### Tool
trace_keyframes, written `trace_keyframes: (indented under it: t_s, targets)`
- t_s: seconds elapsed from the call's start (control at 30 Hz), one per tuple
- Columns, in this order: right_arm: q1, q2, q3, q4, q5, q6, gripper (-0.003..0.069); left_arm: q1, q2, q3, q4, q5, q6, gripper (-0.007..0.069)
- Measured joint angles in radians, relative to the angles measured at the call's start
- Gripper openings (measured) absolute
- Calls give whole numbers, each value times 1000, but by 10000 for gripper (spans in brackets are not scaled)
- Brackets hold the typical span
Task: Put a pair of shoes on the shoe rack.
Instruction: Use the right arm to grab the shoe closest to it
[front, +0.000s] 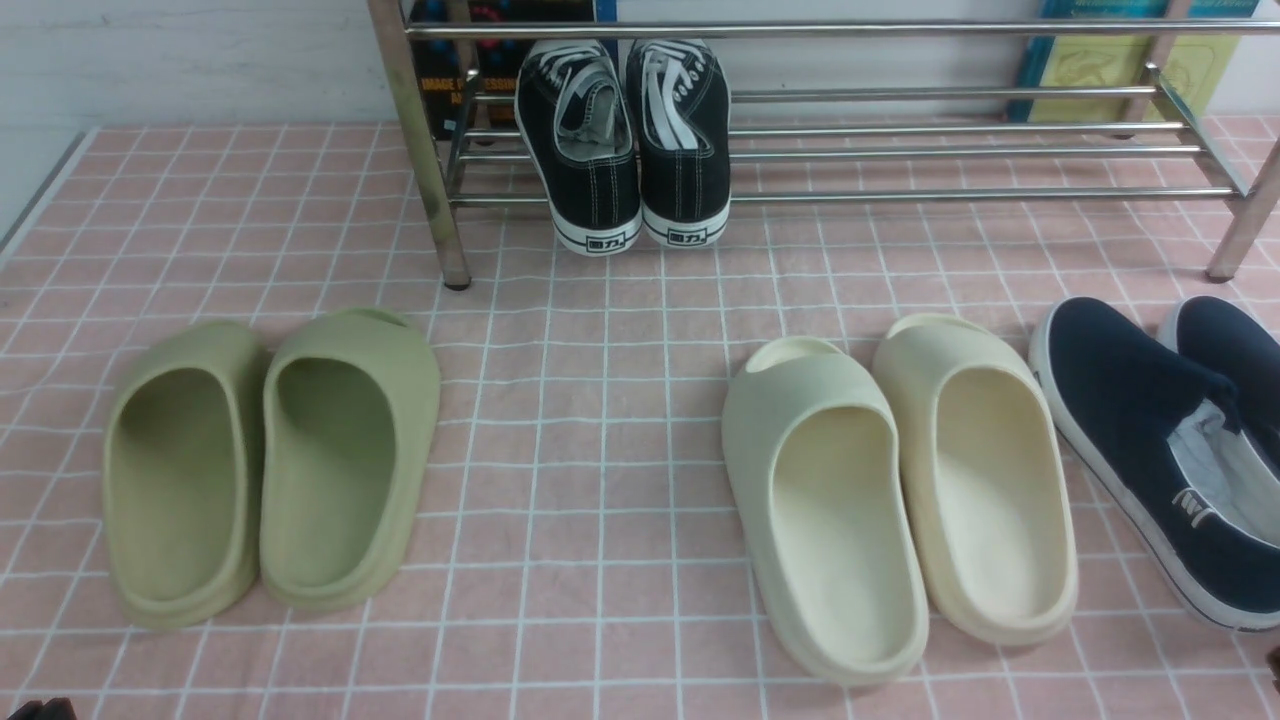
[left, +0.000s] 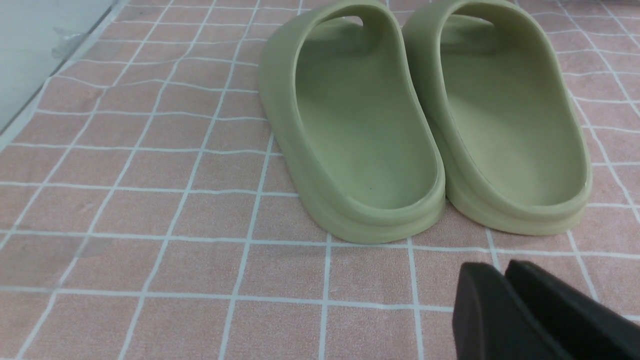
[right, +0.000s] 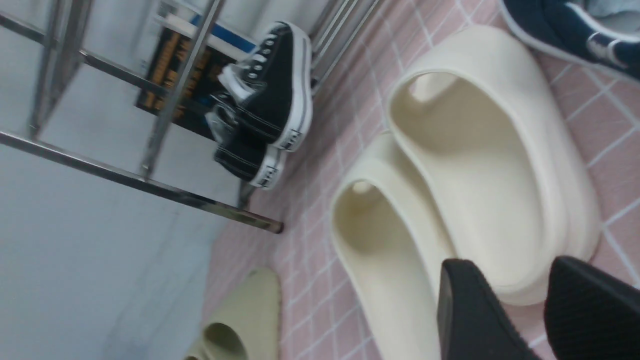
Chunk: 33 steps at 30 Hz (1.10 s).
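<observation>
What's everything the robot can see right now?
navy slip-on shoes: two, navy, white soles, cloth's far right
black sneakers: two, black, white laces, on the rack's left part
green slides: two, green, cloth's left
cream slides: two, cream, right of centre
shoe rack: one, chrome, at the back
books: at least two, dark, blue-yellow, behind the rack
cloth: one, pink, white grid, under shoes and rack
left hand: one, black, shut, by the green slides
right hand: one, black, open, by the cream slides

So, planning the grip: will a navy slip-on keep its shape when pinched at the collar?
Probably not: the navy slip-on has a soft-looking canvas upper. Its white rubber sole likely stays stiff and grips the checked cloth, resisting pushes.
</observation>
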<state>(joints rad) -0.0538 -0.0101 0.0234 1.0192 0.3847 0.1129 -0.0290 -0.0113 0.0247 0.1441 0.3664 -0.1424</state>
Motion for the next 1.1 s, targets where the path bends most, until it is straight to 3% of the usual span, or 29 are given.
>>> trace_keyframes:
  t_s: [0.13,0.3,0.33,0.43,0.53,0.8,1.1]
  targets:
    - [0,0,0,27,-37,-31,240,0,0,0,0,0,0,90]
    - [0,0,-17,23,4,-223,230,0,0,0,0,0,0,91]
    - [0,3,-58,-1,46,-278,199,0,0,0,0,0,0,91]
    - [0,74,-173,-123,112,-314,85,0,0,0,0,0,0,91]
    - [0,253,-393,-356,240,-313,-14,0,0,0,0,0,-1,91]
    - [8,745,-851,-757,665,-311,-18,0,0,0,0,0,-1,91]
    - [97,1169,-1024,-919,728,-311,18,0,0,0,0,0,-1,94]
